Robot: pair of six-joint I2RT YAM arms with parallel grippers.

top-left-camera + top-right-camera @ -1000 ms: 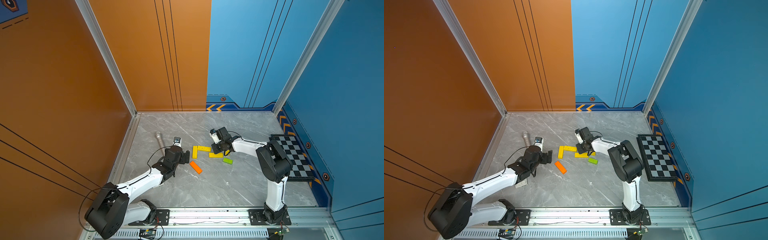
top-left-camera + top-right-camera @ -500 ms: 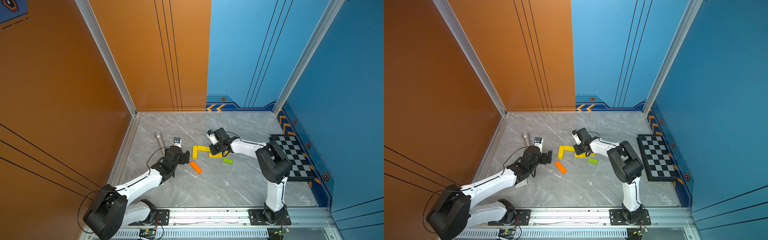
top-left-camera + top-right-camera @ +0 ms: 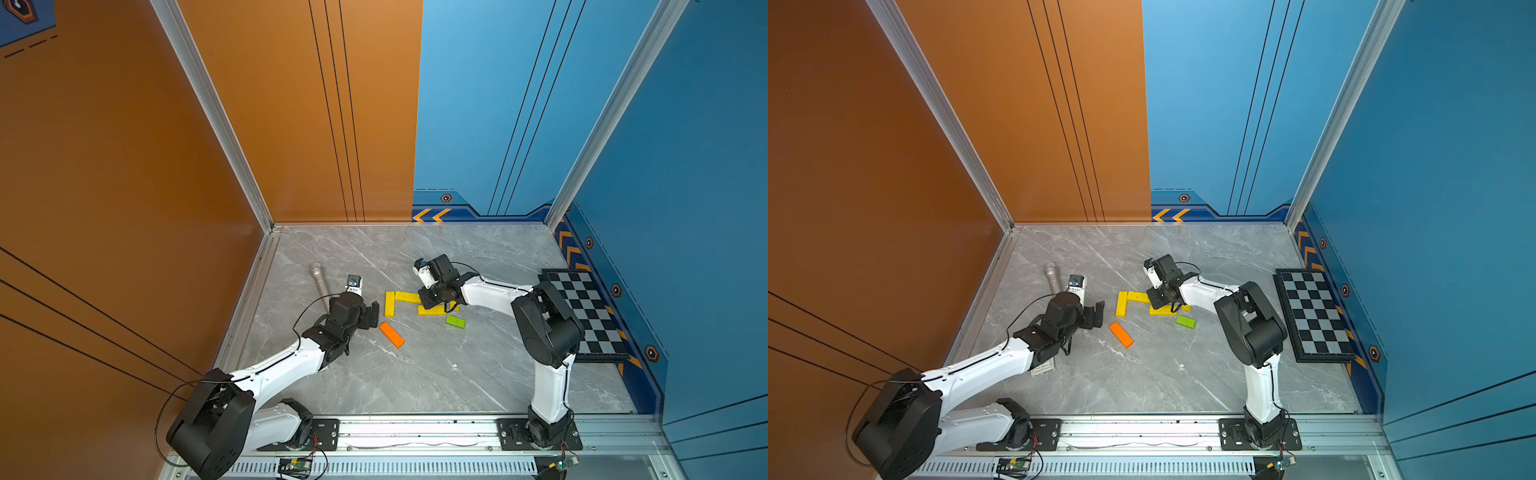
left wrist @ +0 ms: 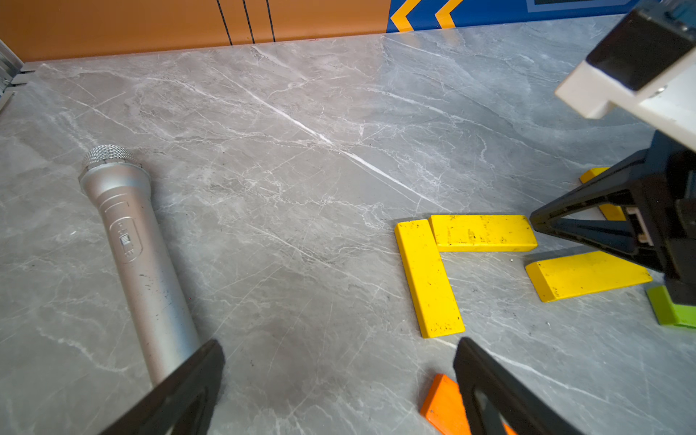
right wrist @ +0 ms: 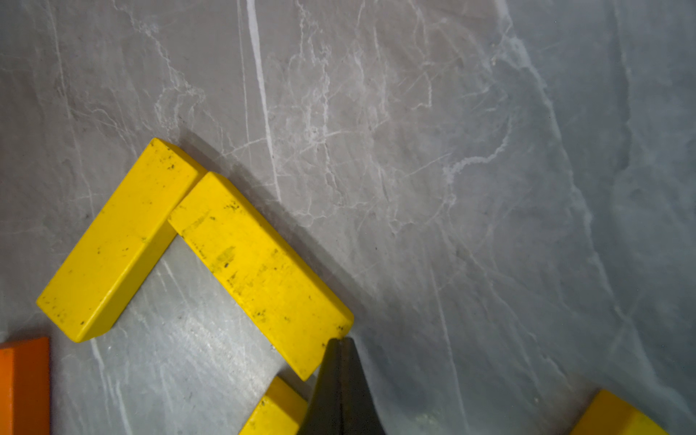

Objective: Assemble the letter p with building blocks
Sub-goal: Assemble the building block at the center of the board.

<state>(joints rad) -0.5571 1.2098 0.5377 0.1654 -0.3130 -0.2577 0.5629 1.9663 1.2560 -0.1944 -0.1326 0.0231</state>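
Two yellow bars (image 5: 116, 241) — scuffed, rectangular.

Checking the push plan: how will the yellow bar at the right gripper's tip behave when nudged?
The yellow bar looks rigid and flat, so it should slide, not roll. The shut right gripper sits at one end corner, so it may pivot, nudging the neighbouring bar.
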